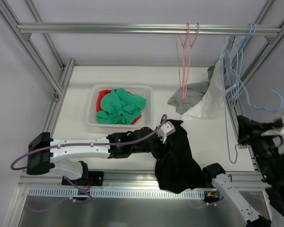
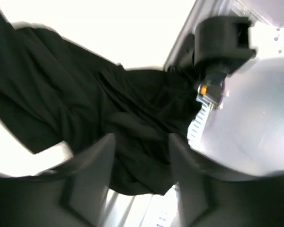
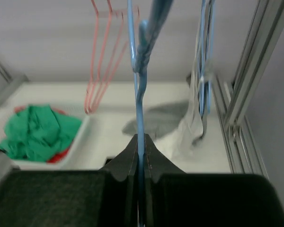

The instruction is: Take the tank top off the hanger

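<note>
Left gripper [image 2: 142, 142] is sitting with fingers parted, pinching nothing. The black tank top [image 1: 176, 161] is lying directly under and beyond it, off the hanger. It's soft matte fabric, crumpled. Its long axis is running diagonally from the claw out to the near edge of the table [image 1: 206, 137], with the far end spilling over. Blurry view, so can't tell which end is the neck.

Right gripper [image 3: 140, 142] is clamping a thin blue wire hanger [image 3: 137, 104], which is rising straight up from its fingertips.
</note>
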Robot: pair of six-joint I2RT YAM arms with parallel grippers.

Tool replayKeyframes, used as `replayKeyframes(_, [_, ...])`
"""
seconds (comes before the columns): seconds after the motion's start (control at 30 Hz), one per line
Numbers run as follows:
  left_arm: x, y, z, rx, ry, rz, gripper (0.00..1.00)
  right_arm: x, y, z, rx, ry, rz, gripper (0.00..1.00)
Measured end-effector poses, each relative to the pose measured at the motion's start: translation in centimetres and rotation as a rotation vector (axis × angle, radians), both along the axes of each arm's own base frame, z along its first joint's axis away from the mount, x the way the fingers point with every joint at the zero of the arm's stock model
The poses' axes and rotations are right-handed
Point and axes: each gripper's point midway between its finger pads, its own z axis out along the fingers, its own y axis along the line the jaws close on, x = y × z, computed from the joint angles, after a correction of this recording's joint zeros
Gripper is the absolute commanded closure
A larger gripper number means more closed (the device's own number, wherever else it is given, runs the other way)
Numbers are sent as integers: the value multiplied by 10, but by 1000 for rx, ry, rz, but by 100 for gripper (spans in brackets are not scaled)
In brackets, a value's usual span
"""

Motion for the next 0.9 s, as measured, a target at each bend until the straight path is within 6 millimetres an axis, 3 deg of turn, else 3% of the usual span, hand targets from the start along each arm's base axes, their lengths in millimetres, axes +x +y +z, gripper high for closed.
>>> replayKeyframes(0.1, [10, 6, 37, -46, -46, 53, 1, 38, 15, -39, -94, 237, -1, 99])
replayKeyframes(0.27, [19, 39, 103, -164, -128, 126, 1, 106, 40, -66, -209, 481, -17, 100])
replayKeyframes(0.4, [20, 68, 129, -221, -159, 168, 1, 149, 46, -47, -248, 511, -51, 100])
replayKeyframes(0.47, [18, 78, 128, -224, -160, 171, 1, 166, 40, -28, -234, 495, -84, 100])
replayKeyframes(0.6, [16, 88, 104, -170, -149, 168, 1, 199, 29, 2, -195, 449, -129, 100])
replayKeyframes(0.77, [14, 96, 76, -91, -135, 164, 1, 237, 39, 2, -206, 470, -82, 100])
replayKeyframes(0.9, [13, 100, 73, -82, -132, 165, 1, 264, 49, -6, -220, 499, -44, 100])
